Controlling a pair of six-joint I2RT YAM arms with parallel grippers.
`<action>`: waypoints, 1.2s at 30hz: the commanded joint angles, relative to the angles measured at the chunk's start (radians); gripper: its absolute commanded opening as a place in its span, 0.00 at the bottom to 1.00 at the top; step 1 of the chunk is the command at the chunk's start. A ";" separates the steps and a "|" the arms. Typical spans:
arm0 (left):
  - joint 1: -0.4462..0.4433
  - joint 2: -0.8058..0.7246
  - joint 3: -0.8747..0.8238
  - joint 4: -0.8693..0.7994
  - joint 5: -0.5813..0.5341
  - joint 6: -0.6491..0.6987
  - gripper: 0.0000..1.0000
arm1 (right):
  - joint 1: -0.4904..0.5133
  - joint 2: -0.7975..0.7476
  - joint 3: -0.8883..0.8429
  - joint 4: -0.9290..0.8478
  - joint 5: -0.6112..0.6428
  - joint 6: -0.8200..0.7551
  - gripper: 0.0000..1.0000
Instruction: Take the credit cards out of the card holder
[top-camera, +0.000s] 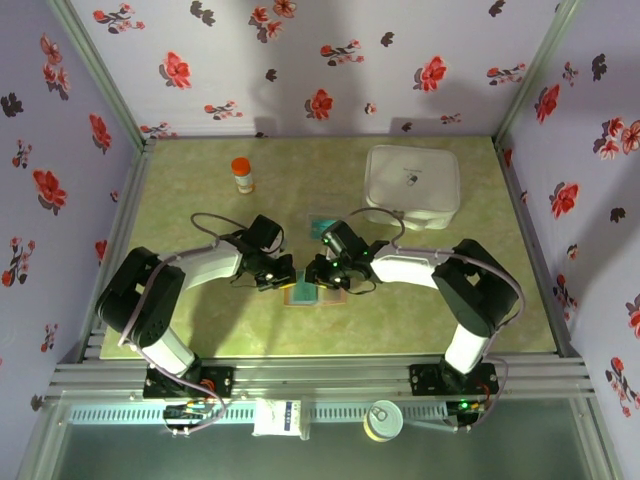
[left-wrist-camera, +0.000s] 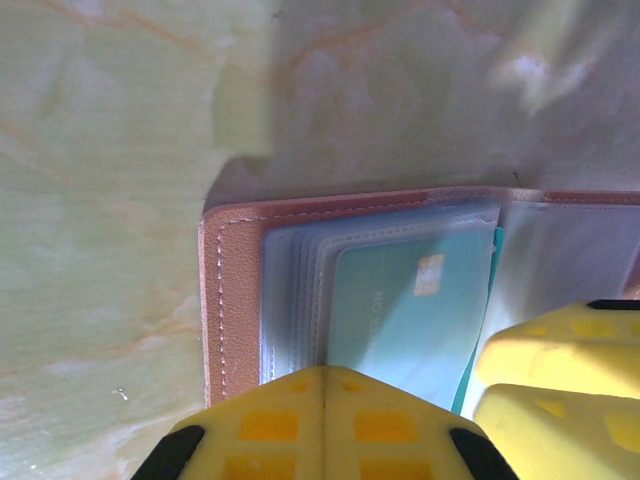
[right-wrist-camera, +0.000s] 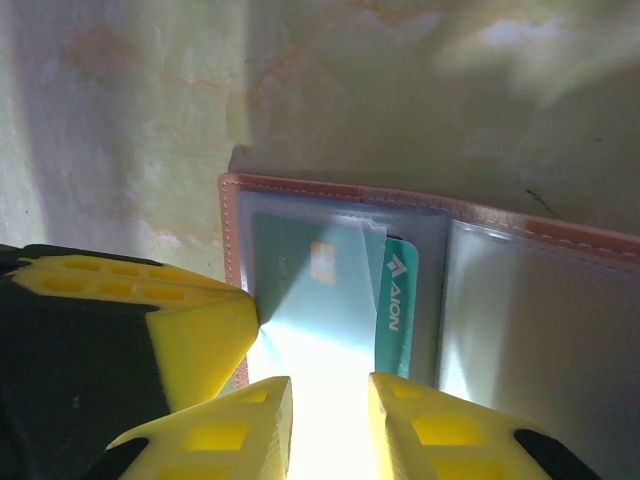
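- The card holder (top-camera: 300, 293) is lying open on the green marbled table (top-camera: 200, 200), in the middle near the arms, and both grippers are meeting over it.
- The left gripper (left-wrist-camera: 325, 390) is showing its yellow fingers closed together, seam to seam, at the holder's left part over the clear sleeves.
- The right gripper (right-wrist-camera: 330, 400) is holding its fingers a narrow gap apart. The glare-washed end of a pale teal card (right-wrist-camera: 310, 290) is lying between them, and we cannot tell whether they are pinching it.
- That card is sitting partly inside a clear sleeve with its gold chip showing, and we are finding its faint print unreadable.
- Just beside it a darker teal card (right-wrist-camera: 398, 300) is peeking out, and we are reading "AION" under a white logo, running sideways.
- A white lidded container (top-camera: 412, 185) and an orange bottle (top-camera: 242, 175) are standing well apart on the far side.
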 joint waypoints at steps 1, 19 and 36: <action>0.004 0.026 0.005 -0.031 -0.024 0.026 0.00 | -0.008 0.028 -0.018 0.036 -0.030 0.017 0.27; 0.004 0.015 0.027 -0.056 -0.028 0.027 0.00 | -0.018 -0.021 -0.007 -0.099 0.055 -0.031 0.25; -0.046 0.001 0.112 -0.108 -0.026 0.030 0.00 | -0.040 -0.106 -0.061 -0.067 0.041 -0.013 0.26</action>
